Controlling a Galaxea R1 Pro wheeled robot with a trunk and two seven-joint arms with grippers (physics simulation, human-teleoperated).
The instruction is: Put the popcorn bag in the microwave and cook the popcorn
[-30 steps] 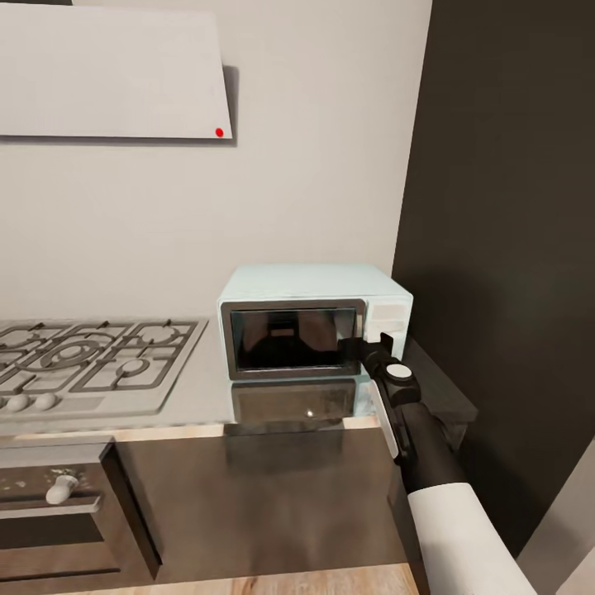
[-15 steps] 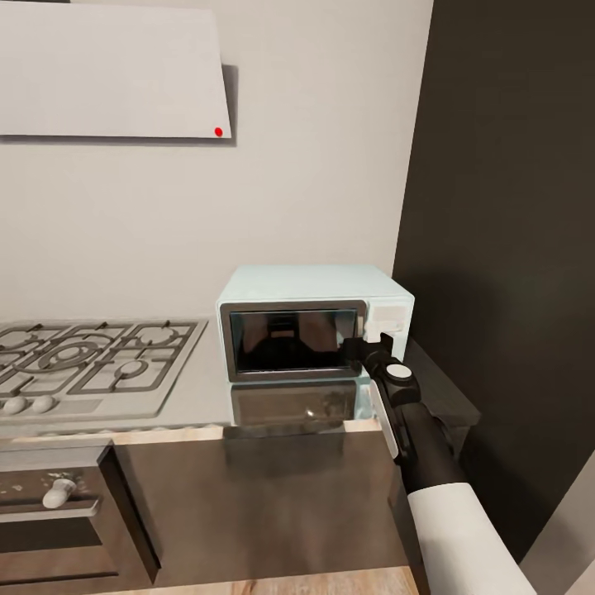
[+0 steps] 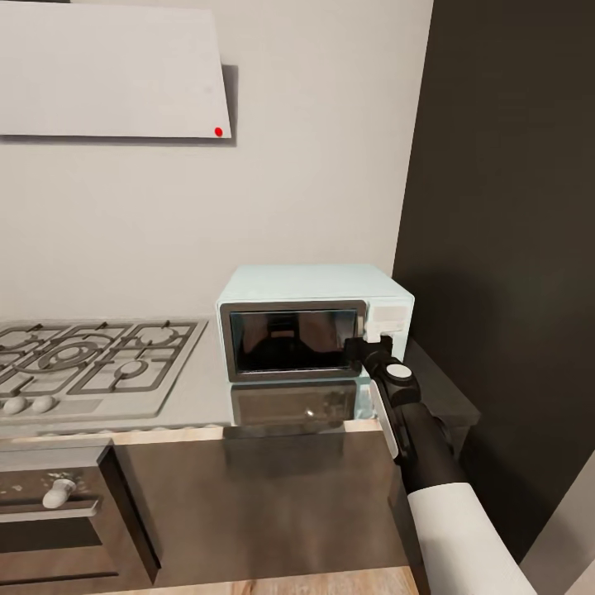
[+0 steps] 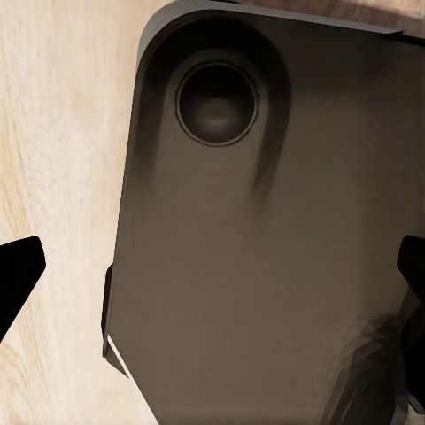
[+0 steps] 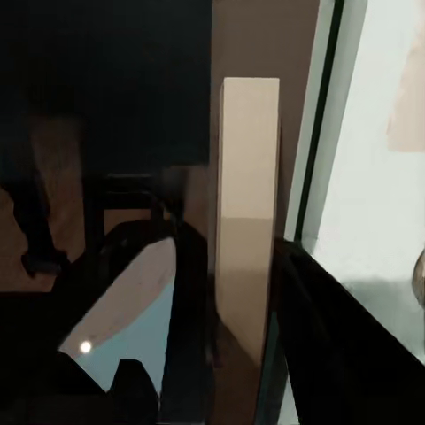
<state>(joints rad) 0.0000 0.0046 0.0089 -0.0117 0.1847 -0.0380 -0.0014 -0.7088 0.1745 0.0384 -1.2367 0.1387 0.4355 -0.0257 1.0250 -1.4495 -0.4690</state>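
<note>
The pale mint-blue microwave [image 3: 314, 318] stands on the glossy grey countertop [image 3: 194, 401] beside the dark wall, its dark-framed glass door against the body. My right gripper [image 3: 365, 340] is at the door's right edge. In the right wrist view its dark fingers [image 5: 142, 292] sit close on both sides of the cream vertical door handle [image 5: 248, 221], shut on it. My left gripper [image 4: 212, 270] hangs open over the robot's dark base [image 4: 266, 248], with nothing between its tips. The popcorn bag and the popcorn are out of view.
A steel gas hob [image 3: 83, 359] lies left of the microwave, with a built-in oven [image 3: 58, 512] below it. A white hood [image 3: 116, 74] hangs on the wall. A tall dark panel [image 3: 504, 248] closes off the right side. Wooden floor [image 4: 62, 177] lies under the base.
A second ago the view shifted slightly and my right gripper edged closer onto the door's right edge. In the last half second its fingers have closed in on the door handle.
</note>
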